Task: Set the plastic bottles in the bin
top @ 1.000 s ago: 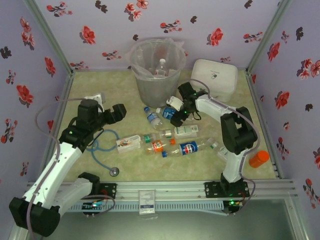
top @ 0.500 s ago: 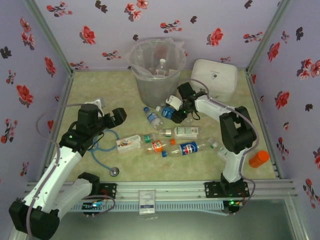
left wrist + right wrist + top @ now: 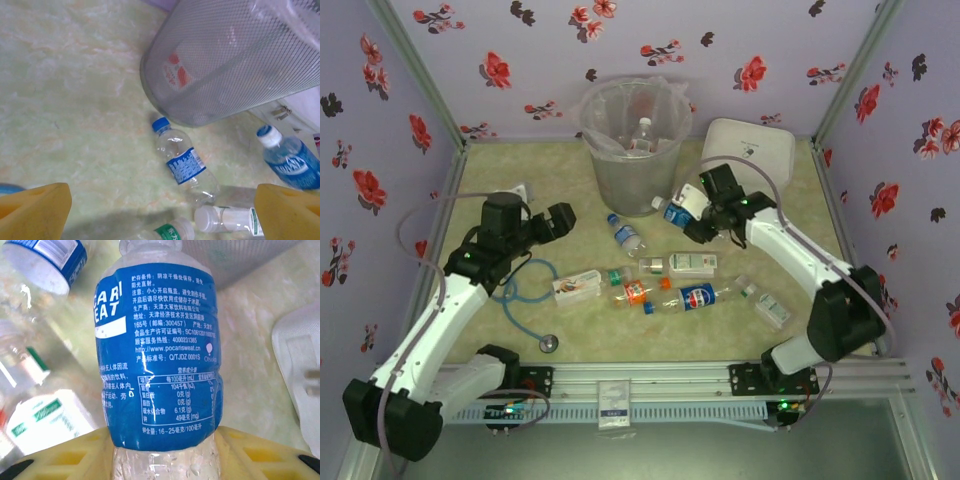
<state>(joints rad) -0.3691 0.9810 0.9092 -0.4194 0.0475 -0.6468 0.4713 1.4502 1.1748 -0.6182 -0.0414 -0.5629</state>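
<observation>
Rest of the plastic bottles (image 3: 665,283) lay loose mid-desk (image 3: 590,335), left fingers (image 3: 560,217) spread wide and empty beside them. Right fingers (image 3: 688,220) were clamped on a blue-labelled bottle (image 3: 672,210) below its label, held just beside the bin (image 3: 620,170). Gripped that low, I reckon it could pivot and clip the rim, dropping outside

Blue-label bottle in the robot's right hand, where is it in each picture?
Top view: the blue-label bottle is just right of the bin's foot, in the right hand.
Left wrist view: bottle at the far right edge, white cap up-left, below the bin.
Right wrist view: bottle big in the middle, between the yellow fingers.
Shared landmark: the bin.
</observation>
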